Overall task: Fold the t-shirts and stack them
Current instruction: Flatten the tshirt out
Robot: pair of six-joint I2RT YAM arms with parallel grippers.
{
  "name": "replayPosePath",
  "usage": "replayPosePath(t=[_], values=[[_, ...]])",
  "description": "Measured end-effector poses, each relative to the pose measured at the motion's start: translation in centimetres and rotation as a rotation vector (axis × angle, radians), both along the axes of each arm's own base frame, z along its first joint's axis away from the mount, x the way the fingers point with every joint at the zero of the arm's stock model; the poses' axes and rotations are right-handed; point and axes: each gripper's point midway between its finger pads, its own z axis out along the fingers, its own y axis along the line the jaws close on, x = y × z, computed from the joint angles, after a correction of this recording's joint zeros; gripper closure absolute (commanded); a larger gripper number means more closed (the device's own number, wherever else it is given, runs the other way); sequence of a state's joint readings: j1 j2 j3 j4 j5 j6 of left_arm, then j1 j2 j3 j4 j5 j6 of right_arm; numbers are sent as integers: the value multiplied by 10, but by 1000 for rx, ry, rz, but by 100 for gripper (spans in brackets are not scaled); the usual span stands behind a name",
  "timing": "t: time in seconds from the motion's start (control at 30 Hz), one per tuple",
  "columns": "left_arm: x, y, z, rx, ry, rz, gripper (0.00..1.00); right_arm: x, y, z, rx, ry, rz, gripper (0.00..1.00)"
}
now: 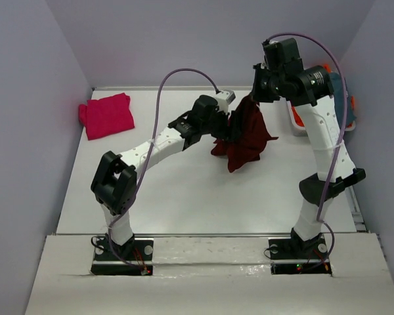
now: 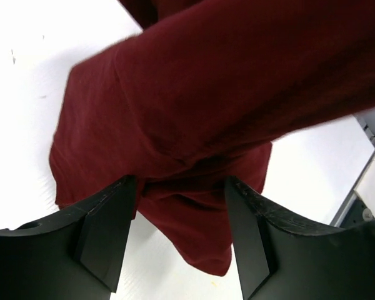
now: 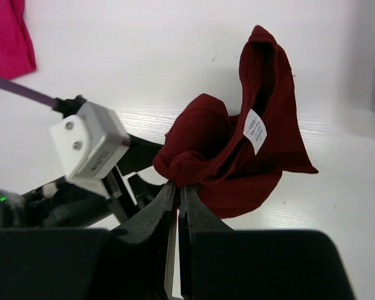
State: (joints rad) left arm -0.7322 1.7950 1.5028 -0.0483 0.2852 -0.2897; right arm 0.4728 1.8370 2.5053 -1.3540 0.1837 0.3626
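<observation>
**Maroon shirt lifted, second grasp pending**

Step in hand: getting the maroon t-shirt (image 1: 244,136) opened out for folding. It hangs bunched above the middle-far part of the table (image 1: 203,197), lowest folds near the surface; I can't tell if they touch it.

The right gripper (image 3: 178,195) is pinched tight on a fold of the cloth, with the neck label (image 3: 255,131) visible just beyond, so the grip looks to be near the collar. The left gripper (image 2: 178,228) is spread wide, and the wrist view shows maroon cloth filling the gap between its fingers (image 2: 106,231), not clamped.

The pink t-shirt (image 1: 107,115) lies folded at the far left of the table, well apart from both arms. It probably marks the stack spot. A grey-blue garment (image 1: 339,95) shows at the right edge behind the right arm.

Next move, judged: the left gripper closes on an edge or shoulder, not a thick wad. Then both arms pull apart to spread the shirt and lay it flat. The risk is a multi-layer grab, which would leave the shirt twisted when lowered.
</observation>
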Motion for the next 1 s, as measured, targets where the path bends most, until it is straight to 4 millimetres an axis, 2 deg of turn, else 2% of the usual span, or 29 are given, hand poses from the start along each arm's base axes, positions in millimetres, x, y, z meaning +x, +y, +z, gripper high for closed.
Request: replayPosePath(t=[0.17, 0.27, 0.37, 0.47, 0.53, 0.63, 0.67, 0.73, 0.77, 0.87, 1.0], values=[[9, -2, -37, 55, 44, 33, 33, -5, -2, 2, 2, 1, 1, 93], [14, 1, -46, 82, 43, 64, 33, -14, -6, 3, 4, 9, 4, 93], [21, 4, -46, 99, 25, 100, 35, -22, -9, 8, 11, 2, 3, 93], [29, 8, -42, 109, -3, 139, 42, -31, -14, 14, 17, -10, 2, 93], [34, 11, -40, 119, -24, 169, 64, -35, -16, 16, 20, -14, 2, 93], [44, 18, -36, 147, -60, 218, 84, -38, -17, 17, 23, -14, 5, 93], [48, 21, -32, 157, -76, 240, 94, -40, -17, 17, 23, -13, 6, 93], [56, 23, -22, 166, -100, 266, 94, -42, -18, 17, 23, -10, 8, 93], [66, 21, -9, 157, -130, 286, 94, -43, -18, 17, 24, -10, 9, 93], [82, 17, 11, 134, -175, 317, 94, -44, -18, 18, 28, -10, 9, 93], [91, 14, 19, 128, -195, 329, 94, -47, -20, 21, 31, -15, 9, 93]])
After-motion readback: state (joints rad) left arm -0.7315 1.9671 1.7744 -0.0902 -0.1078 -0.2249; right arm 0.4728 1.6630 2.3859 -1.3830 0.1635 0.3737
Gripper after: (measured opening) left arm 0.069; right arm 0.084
